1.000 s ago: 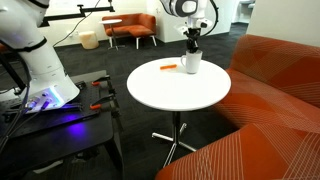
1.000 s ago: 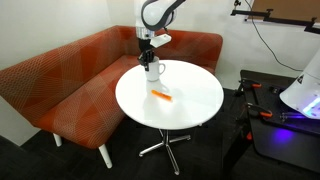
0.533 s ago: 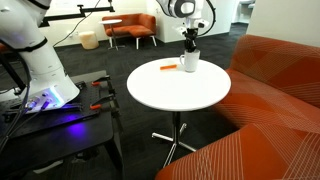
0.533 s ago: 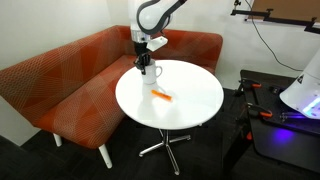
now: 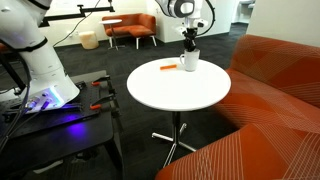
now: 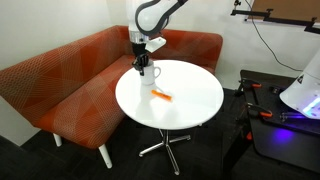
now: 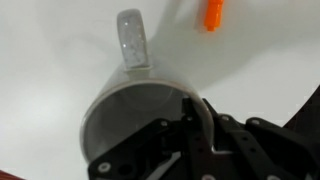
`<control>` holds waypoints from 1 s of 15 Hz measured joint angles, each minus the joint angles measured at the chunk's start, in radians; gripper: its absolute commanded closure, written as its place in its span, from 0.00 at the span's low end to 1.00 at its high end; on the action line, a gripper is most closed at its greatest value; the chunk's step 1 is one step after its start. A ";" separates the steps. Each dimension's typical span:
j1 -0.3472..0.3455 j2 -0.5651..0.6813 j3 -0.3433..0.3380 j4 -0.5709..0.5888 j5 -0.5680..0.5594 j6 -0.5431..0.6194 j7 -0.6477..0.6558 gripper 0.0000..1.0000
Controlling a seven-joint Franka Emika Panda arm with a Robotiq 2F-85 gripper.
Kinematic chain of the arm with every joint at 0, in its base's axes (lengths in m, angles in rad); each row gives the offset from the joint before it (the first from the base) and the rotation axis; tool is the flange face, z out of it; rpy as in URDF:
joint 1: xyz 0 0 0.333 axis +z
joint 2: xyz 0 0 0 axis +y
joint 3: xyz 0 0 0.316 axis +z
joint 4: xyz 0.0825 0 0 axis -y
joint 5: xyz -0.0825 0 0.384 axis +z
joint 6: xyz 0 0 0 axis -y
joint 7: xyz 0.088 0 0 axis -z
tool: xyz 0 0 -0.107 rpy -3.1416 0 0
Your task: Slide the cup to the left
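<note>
The cup is a small white mug standing at the far edge of the round white table; it also shows in an exterior view. My gripper comes straight down onto it and is shut on its rim, also seen from the sofa side in an exterior view. In the wrist view the cup is seen from above, its handle pointing away. My gripper has one finger inside the cup and one outside the wall.
A small flat orange object lies on the table near the cup, also visible in an exterior view and in the wrist view. An orange sofa wraps around the table. A robot base and cart stand beside it.
My gripper and the cup have slid a short way along the table edge. The orange object has not moved.
</note>
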 measured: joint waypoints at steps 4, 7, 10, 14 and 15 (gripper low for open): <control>0.015 0.002 0.001 0.000 0.000 0.014 0.000 0.97; 0.024 0.004 0.002 0.000 0.000 0.025 0.000 0.97; 0.030 0.005 0.003 0.000 0.000 0.035 0.000 0.88; 0.041 0.004 0.004 0.000 0.000 0.063 0.001 0.49; 0.045 0.002 0.004 0.000 -0.001 0.077 0.002 0.41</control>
